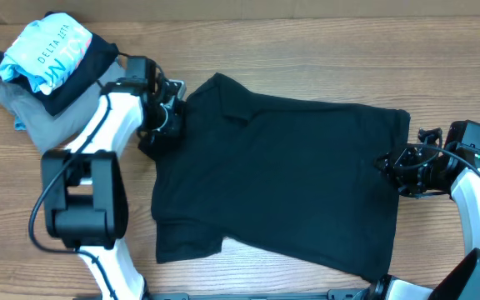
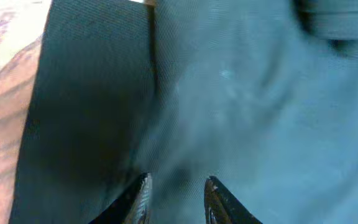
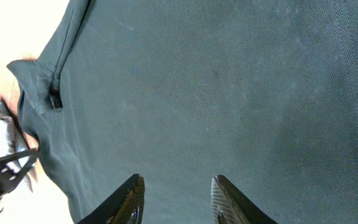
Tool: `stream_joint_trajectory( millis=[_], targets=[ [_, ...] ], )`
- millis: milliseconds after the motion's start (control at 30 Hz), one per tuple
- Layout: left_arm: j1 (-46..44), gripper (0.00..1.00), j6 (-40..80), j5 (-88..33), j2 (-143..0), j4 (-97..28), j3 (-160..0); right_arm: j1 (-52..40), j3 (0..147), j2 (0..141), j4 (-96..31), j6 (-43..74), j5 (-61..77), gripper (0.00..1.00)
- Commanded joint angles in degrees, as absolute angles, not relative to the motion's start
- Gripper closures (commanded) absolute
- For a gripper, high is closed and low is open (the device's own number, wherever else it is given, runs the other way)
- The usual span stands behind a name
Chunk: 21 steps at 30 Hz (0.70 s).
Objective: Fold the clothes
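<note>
The large plain black soft-fabric garment [image 1: 282, 183] lies spread flat on the brown wood-grain table [image 1: 307, 50]. It fills the centre of the overhead view, collar toward the upper left and hem toward the right edge of the frame.

The left gripper [image 1: 167, 117] sits at the garment's upper-left edge, at the sleeve beside the collar. In the left wrist view its fingertips [image 2: 143, 186] stand partly apart at the bottom centre, with black fabric visible in the gap. No fold is seen clamped between them.

The right gripper [image 1: 400, 169] sits at the garment's right edge, at mid height of the overhead frame. In the right wrist view its fingertips [image 3: 135, 190] stand partly apart over flat, smooth fabric, holding nothing.

A crumpled light-blue printed shirt [image 1: 52, 54] rests on a black garment, with a grey one beneath, in the upper left corner of the overhead view, apart from the large black garment.
</note>
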<state>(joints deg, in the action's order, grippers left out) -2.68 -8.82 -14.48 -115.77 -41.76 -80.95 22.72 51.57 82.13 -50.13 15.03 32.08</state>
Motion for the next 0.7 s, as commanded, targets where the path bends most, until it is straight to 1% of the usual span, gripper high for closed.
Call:
stream_joint_trajectory(
  millis=[0, 233, 300, 400, 567, 633, 667],
  targets=[
    [-1.8, 0.70, -10.0, -9.6, -119.1, -39.5, -80.8, 22.3, 51.4, 81.3, -49.8, 16.6, 32.7, 0.61],
    [0.6, 0.70, -7.8, -9.3, -124.3, -32.1, -80.8, 22.3, 51.4, 81.3, -49.7, 16.8, 32.7, 0.61],
    [1.4, 0.69, -5.8, -7.3, -125.0, -29.9, -80.8, 22.3, 51.4, 81.3, -49.7, 16.8, 32.7, 0.61],
    [3.4, 0.65, -1.7, -4.5, -125.0, -26.6, -81.1, 22.3, 51.4, 81.3, -49.7, 17.3, 32.7, 0.61],
    [6.0, 0.61, -1.3, -8.2, -125.0, -28.1, -86.2, 22.0, 51.4, 81.3, -49.6, 17.8, 32.7, 0.61],
    [6.3, 0.58, -1.3, -9.3, -125.0, -30.8, -89.6, 21.7, 51.4, 81.3, -49.6, 17.8, 32.6, 0.60],
    [6.4, 0.53, -1.3, -9.8, -125.0, -32.3, -91.4, 21.6, 51.4, 81.3, -49.6, 17.8, 32.5, 0.60]
  ],
)
